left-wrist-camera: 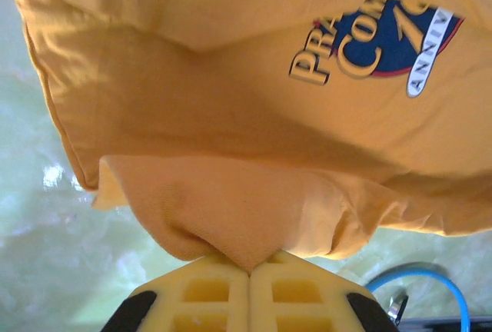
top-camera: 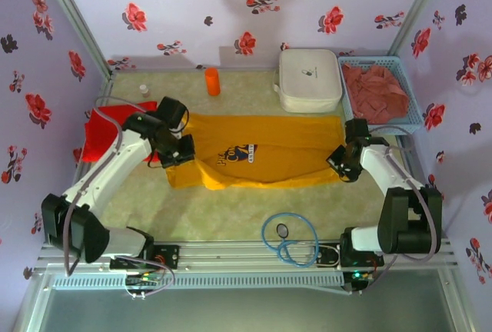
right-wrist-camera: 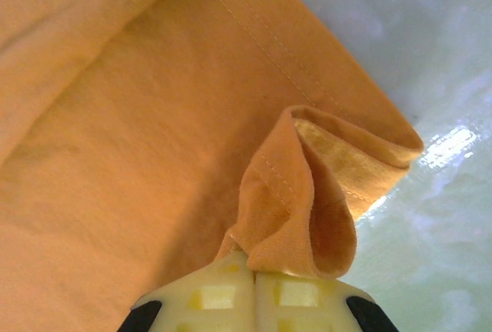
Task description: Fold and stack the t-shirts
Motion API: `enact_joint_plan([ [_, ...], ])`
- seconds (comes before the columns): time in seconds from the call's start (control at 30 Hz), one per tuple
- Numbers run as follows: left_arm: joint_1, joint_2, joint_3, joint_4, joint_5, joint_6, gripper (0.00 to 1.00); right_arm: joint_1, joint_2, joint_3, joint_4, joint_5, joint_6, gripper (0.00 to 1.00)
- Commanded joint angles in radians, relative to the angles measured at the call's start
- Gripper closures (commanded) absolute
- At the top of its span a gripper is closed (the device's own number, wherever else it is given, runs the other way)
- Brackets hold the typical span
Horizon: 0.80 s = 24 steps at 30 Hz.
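Golden-yellow soft cloth t-shirt (top-camera: 261, 151), spread across the pale marbled table (top-camera: 231, 217), looks light and limp, likely to sag, so edge pinches suit it: left gripper (left-wrist-camera: 248, 270) and right gripper (right-wrist-camera: 252, 267) each clamp a bunched fold.

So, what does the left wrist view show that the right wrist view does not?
Left wrist view: the left tool pinching a bunched fold, the printed blue logo, a blue cable. Right wrist view: the right tool pinching a stitched hem corner. Shared: the golden-yellow t-shirt and the pale table cover.
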Motion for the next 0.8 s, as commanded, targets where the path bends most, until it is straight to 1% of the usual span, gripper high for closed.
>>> enact_joint_plan([
  [0.0, 0.031, 0.049, 0.081, -0.030, -0.027, 0.107, 1.00, -0.031, 0.029, 0.033, -0.017, -0.044, -0.026, 1.00],
  [0.17, 0.086, 0.125, 0.149, -0.008, -0.030, 0.152, 1.00, -0.067, 0.075, 0.062, 0.017, -0.101, -0.028, 1.00],
  [0.27, 0.101, 0.175, 0.199, 0.005, -0.031, 0.178, 1.00, -0.081, 0.116, 0.107, 0.017, -0.126, -0.032, 1.00],
  [0.47, 0.108, 0.289, 0.308, 0.000, -0.045, 0.230, 1.00, -0.086, 0.198, 0.192, 0.022, -0.140, -0.034, 1.00],
  [0.67, 0.132, 0.364, 0.365, 0.001, -0.060, 0.252, 1.00, -0.089, 0.258, 0.223, 0.043, -0.138, -0.033, 1.00],
  [0.77, 0.141, 0.388, 0.388, 0.006, -0.063, 0.257, 1.00, -0.091, 0.280, 0.231, 0.053, -0.137, -0.033, 0.98],
])
